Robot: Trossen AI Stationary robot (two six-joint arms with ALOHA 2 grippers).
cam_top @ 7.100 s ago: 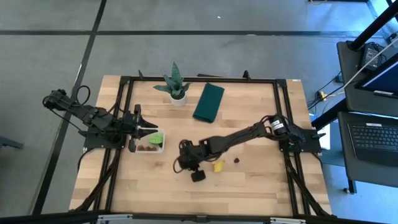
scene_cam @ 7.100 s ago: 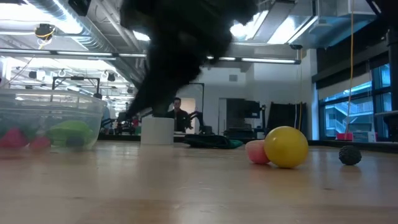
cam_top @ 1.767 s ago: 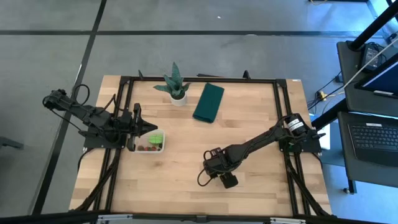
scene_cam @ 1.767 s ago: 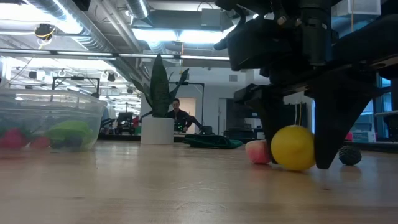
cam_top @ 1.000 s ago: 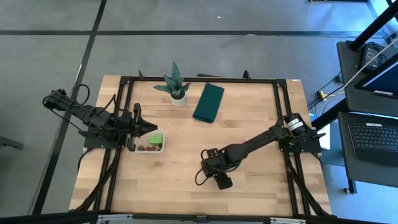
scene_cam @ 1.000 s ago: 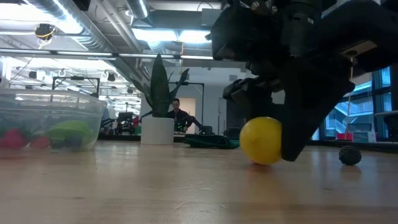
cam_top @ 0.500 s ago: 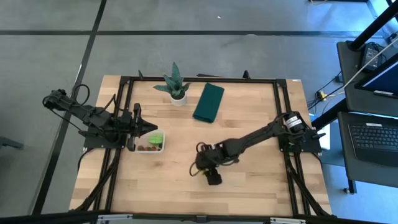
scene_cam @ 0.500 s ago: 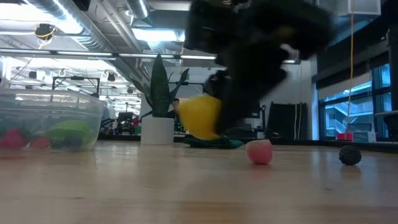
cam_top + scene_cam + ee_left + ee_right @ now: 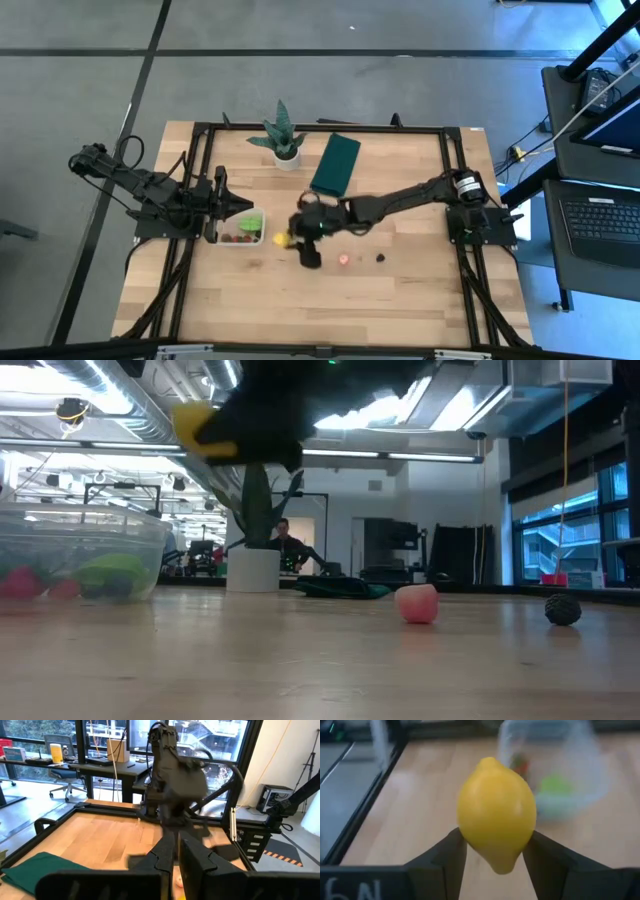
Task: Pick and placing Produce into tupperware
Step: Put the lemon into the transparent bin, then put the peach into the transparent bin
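1. The right gripper (image 9: 495,851) was clamped on a yellow lemon (image 9: 496,813); both dark fingers (image 9: 446,855) pressed against its sides in the right wrist view.
2. From above, the right gripper (image 9: 298,236) and its lemon (image 9: 281,239) hung over the table (image 9: 400,300), just beside the clear container (image 9: 241,227) and apart from it.
3. In the low view the lemon (image 9: 194,423) was well above the tabletop, with the dark gripper blurred around it.
4. A pink-red fruit (image 9: 417,603) and a small dark berry (image 9: 562,609) lay on the wood, apart from each other; from above, the fruit (image 9: 343,259) and the berry (image 9: 380,257) sat near the right arm.
5. The container (image 9: 80,555) held a light green leafy piece (image 9: 113,574) and red pieces (image 9: 22,582).
6. The left gripper (image 9: 222,206) waited at the container's left end; its fingers (image 9: 167,854) were close together, holding nothing.
7. Farther back stood a potted plant (image 9: 281,133) and a folded dark green cloth (image 9: 335,164).
8. A person (image 9: 287,544) showed in the room behind the table.
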